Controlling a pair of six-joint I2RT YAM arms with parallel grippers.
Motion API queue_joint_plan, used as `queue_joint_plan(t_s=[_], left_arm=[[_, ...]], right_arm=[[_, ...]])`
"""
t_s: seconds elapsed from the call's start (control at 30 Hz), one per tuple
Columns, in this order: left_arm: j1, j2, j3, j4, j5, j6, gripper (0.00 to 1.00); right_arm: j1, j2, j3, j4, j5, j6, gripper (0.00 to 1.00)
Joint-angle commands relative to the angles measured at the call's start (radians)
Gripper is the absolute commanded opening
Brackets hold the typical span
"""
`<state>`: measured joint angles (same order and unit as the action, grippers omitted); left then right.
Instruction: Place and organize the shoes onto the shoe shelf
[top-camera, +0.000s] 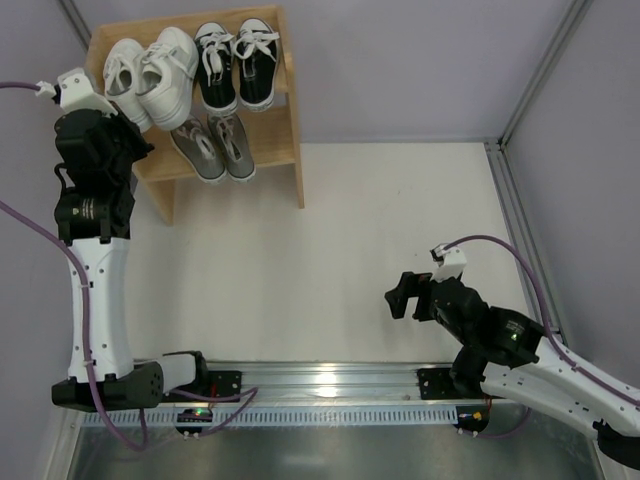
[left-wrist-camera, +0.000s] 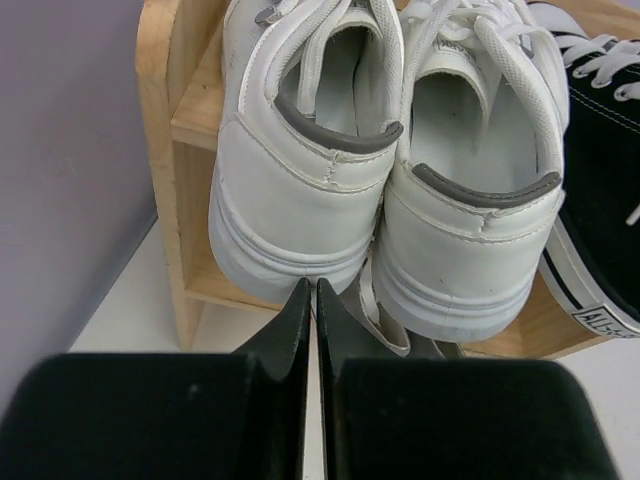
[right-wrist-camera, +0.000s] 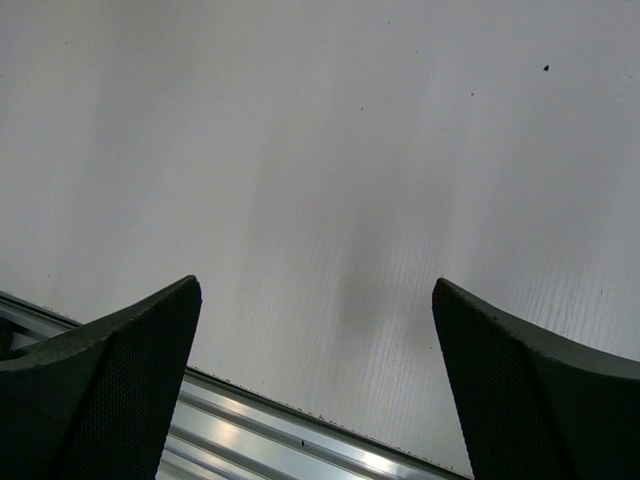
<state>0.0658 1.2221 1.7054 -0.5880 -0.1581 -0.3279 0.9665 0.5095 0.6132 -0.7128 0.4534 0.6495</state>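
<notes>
The wooden shoe shelf (top-camera: 282, 150) stands at the far left. The white pair (top-camera: 150, 72) and the black pair (top-camera: 237, 65) sit side by side on its top tier. The grey pair (top-camera: 212, 148) sits on the lower tier. My left gripper (top-camera: 140, 142) is shut and empty, its tips just below the heel of the left white shoe (left-wrist-camera: 300, 190), as the left wrist view (left-wrist-camera: 312, 292) shows. The other white shoe (left-wrist-camera: 470, 230), a black shoe (left-wrist-camera: 600, 170) and part of a grey shoe (left-wrist-camera: 395, 325) also show there. My right gripper (top-camera: 398, 297) is open and empty over the table (right-wrist-camera: 315, 300).
The shelf's left side panel (left-wrist-camera: 165, 150) stands close to the purple left wall (left-wrist-camera: 60, 170). A metal rail (top-camera: 320, 380) runs along the near table edge and shows under the right gripper (right-wrist-camera: 270, 430). A metal frame post (top-camera: 515, 220) lines the right side.
</notes>
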Motion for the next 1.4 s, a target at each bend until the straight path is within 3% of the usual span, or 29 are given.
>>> queue_joint_plan(t_s=[0.0,0.33,0.6,0.8,1.07,1.2,1.37], left_arm=[[0.002,0.037,0.036,0.082,-0.077,0.072,0.0],[0.02,0.111,0.074,0.142,-0.119,0.108,0.0],[0.022,0.094,0.066,0.119,-0.282,0.127,0.0],[0.022,0.018,0.051,0.132,-0.115,0.078,0.0],[0.019,-0.117,0.062,-0.033,0.129,-0.049,0.04],[0.02,-0.076,0.072,-0.072,0.338,-0.085,0.0],[0.019,0.025,0.168,-0.098,0.42,-0.115,0.0]], right_arm=[[0.001,0.011,0.036,0.013,0.027,0.016,0.98],[0.001,-0.011,0.043,-0.037,0.065,0.036,0.98],[0.001,-0.005,0.045,-0.047,0.061,0.044,0.98],[0.001,-0.006,0.043,-0.047,0.062,0.047,0.98],[0.001,-0.002,0.03,-0.033,0.048,0.058,0.98],[0.001,-0.002,0.033,-0.036,0.039,0.056,0.98],[0.0,-0.025,0.034,-0.059,0.05,0.07,0.98]])
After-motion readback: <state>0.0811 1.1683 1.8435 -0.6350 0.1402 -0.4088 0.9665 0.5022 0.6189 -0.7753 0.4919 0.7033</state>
